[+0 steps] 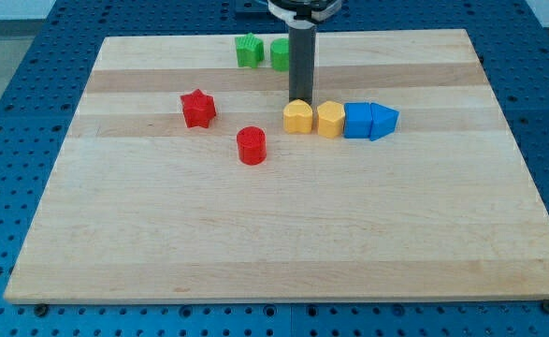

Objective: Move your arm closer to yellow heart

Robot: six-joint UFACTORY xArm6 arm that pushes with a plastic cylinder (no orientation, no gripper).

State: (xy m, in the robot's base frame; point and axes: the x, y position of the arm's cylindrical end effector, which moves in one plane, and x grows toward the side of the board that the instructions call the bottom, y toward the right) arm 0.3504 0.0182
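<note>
Two yellow blocks sit side by side near the board's middle. The left one (298, 117) looks like the yellow heart; the right one (330, 120) looks like a hexagon. My dark rod comes down from the view's top, and my tip (299, 99) is right at the top edge of the yellow heart, touching it or nearly so.
A blue cube (358, 121) and a blue triangle (384, 121) continue the row to the right of the yellow blocks. A red star (198, 109) and a red cylinder (252, 145) lie to the left. Two green blocks (249, 51) (280, 53) sit near the wooden board's (274, 243) top edge, the right one partly behind the rod.
</note>
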